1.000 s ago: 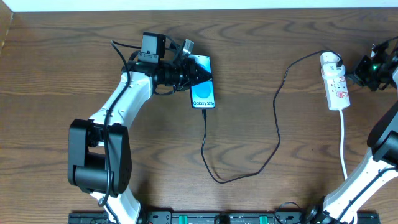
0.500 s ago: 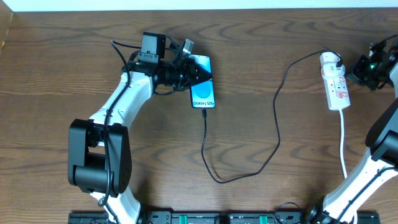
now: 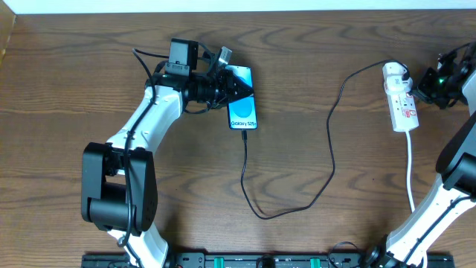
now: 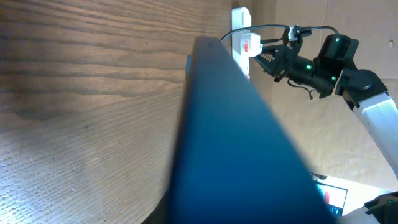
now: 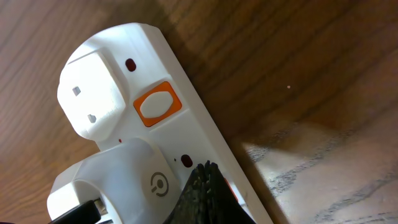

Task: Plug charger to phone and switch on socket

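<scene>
Two arms, two jobs. Left gripper (image 3: 232,88) pinches slim blue-screened smartphone (image 3: 244,112), far left-centre of brown wooden table (image 3: 74,89), likely steadying it; thin black charger cable (image 3: 245,156) already seated in its near end. Right gripper (image 5: 206,177), fingers pressed together into one point for poking, hangs over white power strip (image 5: 169,68) at far right, near orange rocker switch (image 5: 155,106). Switch press looks pending.

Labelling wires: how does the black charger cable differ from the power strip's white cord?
The charger cable is black and thin; the white cord is thicker. The charger cable winds in wide curves to the phone; the white cord runs almost straight toward the near edge. Both lie on the table.
</scene>
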### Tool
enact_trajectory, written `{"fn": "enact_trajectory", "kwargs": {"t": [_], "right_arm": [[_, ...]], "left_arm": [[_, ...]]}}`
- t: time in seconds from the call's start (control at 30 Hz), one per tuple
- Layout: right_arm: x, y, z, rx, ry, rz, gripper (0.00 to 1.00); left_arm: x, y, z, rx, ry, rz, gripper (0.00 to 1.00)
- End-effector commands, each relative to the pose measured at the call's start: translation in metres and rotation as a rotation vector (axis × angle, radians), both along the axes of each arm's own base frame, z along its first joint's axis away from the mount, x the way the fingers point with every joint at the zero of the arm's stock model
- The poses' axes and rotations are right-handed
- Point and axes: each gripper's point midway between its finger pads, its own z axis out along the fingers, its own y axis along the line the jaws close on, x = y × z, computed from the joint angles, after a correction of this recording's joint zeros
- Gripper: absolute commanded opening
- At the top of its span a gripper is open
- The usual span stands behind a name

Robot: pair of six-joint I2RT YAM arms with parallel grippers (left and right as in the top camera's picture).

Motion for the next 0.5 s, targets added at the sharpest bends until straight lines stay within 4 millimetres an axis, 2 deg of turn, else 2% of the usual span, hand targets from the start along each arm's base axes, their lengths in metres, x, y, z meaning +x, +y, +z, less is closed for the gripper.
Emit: {"fn": "enact_trajectory", "kwargs": {"t": [0.0, 0.47], "right_arm": [[-0.004, 0.039, -0.017, 0.082, 0.051, 0.064, 0.01], [-0.011, 0.065, -0.019, 0.105, 0.105, 0.109, 0.01]], "left_arm": [[0.0, -0.001, 0.025, -0.03, -0.05, -0.008, 0.07], [0.0, -0.001, 0.025, -0.03, -0.05, -0.009, 0.07]]}}
